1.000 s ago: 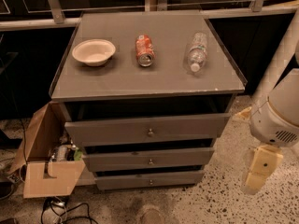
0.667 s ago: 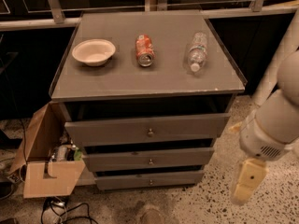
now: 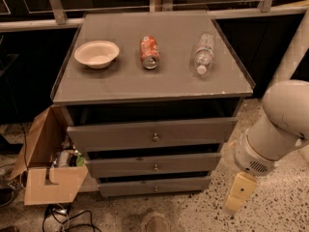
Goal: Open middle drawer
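Note:
The middle drawer (image 3: 120, 166) is a grey flat front with a small round metal knob (image 3: 155, 167) at its centre, set between a taller top drawer (image 3: 111, 135) and a lower bottom drawer (image 3: 125, 187). All three fronts stand slightly out from the cabinet. My gripper (image 3: 239, 195) hangs low at the lower right, below the white arm (image 3: 282, 124), to the right of the drawers and apart from them, near floor level.
On the cabinet top (image 3: 120, 83) lie a white bowl (image 3: 96, 53), a red can (image 3: 149, 52) on its side and a clear plastic bottle (image 3: 203, 53). An open cardboard box (image 3: 48, 178) with clutter stands at the left, with cables (image 3: 63, 216) on the speckled floor.
My arm and gripper have moved left and lower, closer to the right side of the drawers. The drawers and the things on top have not moved.

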You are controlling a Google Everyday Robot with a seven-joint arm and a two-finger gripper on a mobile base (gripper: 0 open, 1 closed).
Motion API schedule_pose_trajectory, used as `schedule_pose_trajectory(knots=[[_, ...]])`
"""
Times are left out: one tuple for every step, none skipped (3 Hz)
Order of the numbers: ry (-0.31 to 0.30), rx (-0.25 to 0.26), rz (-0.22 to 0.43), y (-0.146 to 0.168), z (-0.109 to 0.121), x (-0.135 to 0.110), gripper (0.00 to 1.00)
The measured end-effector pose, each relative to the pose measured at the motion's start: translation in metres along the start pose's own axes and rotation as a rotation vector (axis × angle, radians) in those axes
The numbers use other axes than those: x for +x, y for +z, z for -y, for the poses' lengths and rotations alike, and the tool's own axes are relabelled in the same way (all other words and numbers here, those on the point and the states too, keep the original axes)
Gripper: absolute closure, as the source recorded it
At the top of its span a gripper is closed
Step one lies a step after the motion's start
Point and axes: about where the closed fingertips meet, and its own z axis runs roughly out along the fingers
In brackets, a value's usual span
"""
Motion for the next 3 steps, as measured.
schedule_pose_trajectory(knots=[[0.012,-0.067,0.051,0.026,-0.003,0.002,0.00],[-0.008,-0.126,0.138,0.058,0.001,-0.004,0.00],[-0.039,-0.181,0.198,0.086,0.012,-0.024,0.00]])
